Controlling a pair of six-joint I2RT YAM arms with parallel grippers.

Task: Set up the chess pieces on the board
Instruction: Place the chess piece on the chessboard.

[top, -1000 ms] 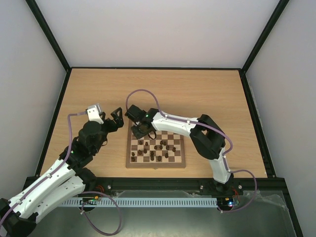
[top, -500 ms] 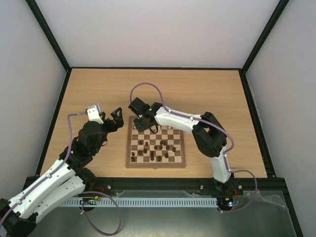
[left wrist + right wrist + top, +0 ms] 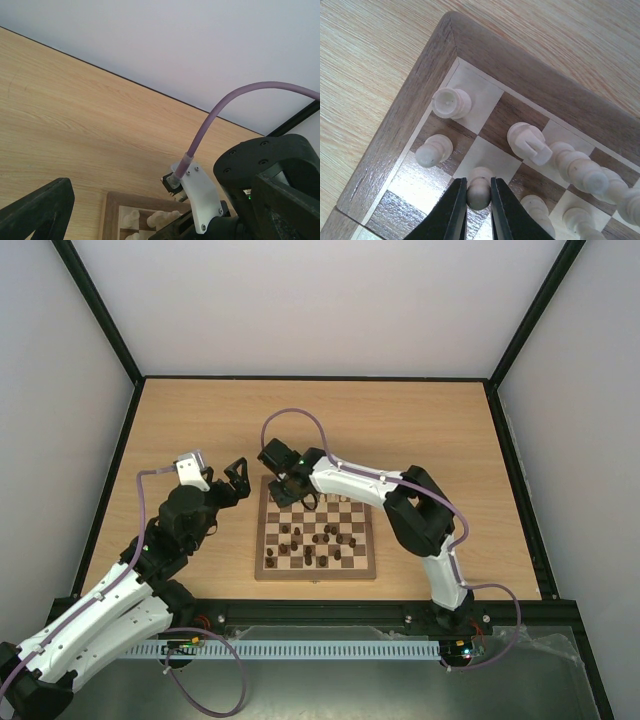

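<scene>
**Two grippers at the board's far-left corner, one pinching a pale pawn**

Top view: the board (image 3: pixel 315 573) lies on the surface (image 3: pixel 420 430), close to its near edge and about midway along it. Dark pieces (image 3: pixel 322 538) stand scattered over the board's middle and near rows. The right gripper (image 3: pixel 290 496) hangs over the board's far-left corner. The left gripper (image 3: pixel 239 482) sits over bare surface just beside that same corner, its jaws spread wide and holding nothing.

Left wrist view: the two black fingers (image 3: pixel 35 212) stand far apart at the bottom corners of the view. Between them shows the board's far-left corner with a few pale pieces (image 3: pixel 160 217) on its edge squares. The right arm (image 3: pixel 270 165) and its purple cable (image 3: pixel 220 115) are above them.

Right wrist view: the fingers are closed on the round head of a pale pawn (image 3: pixel 480 187), over the second row in from the far edge, near the left edge. Its base is hidden, so I cannot tell whether it touches the square. A pale rook (image 3: pixel 451 102) stands on the corner square, and another pawn (image 3: pixel 434 150) on the square next to it along the left edge. More pale pieces line the far row.
</scene>
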